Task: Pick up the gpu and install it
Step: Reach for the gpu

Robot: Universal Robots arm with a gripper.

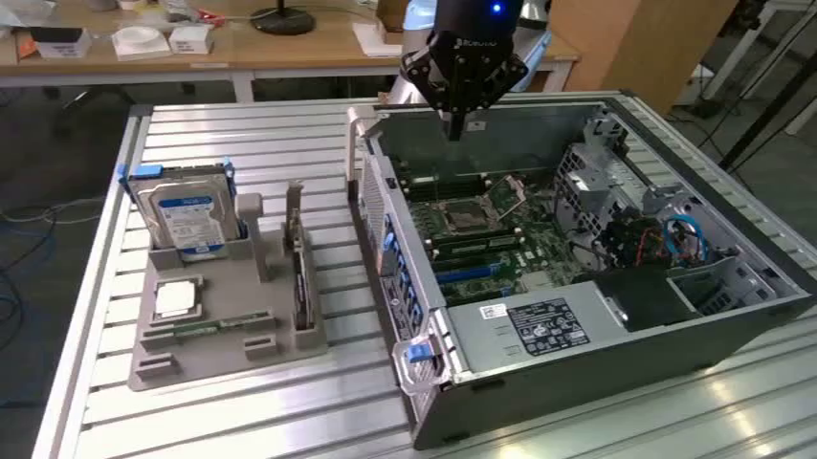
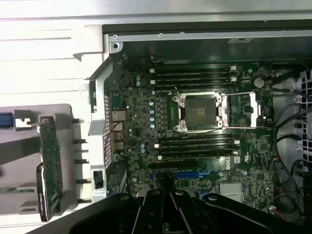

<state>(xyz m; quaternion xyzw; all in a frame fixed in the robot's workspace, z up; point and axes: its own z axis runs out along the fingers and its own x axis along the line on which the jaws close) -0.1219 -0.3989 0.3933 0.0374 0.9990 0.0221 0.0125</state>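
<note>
Exterior view, upper centre: my pincer (image 1: 456, 124) hangs shut, empty, above the case (image 1: 638, 373). Crossing low toward the gpu (image 1: 301, 277), centre left, I might clip the case wall.

The gripper (image 1: 452, 130) is matt black, its fingers dark and dull. Beneath the fingers, the motherboard (image 2: 136, 126) is green circuit board with a faint sheen, and its CPU socket (image 2: 200, 111) is framed in bright bare metal. Around the fingers, the computer case (image 1: 575, 402) is dark grey sheet metal, mostly matt. Well apart from the fingers, the gpu (image 1: 301, 277) has a dull black face and a silver metal bracket, and stands in a matt grey plastic holder (image 1: 217, 368). Farther still from the fingers, the hard drive (image 1: 189, 215) is silver metal with a glossy blue-white label. The table (image 1: 255, 134) is ribbed, light-catching aluminium.
</note>
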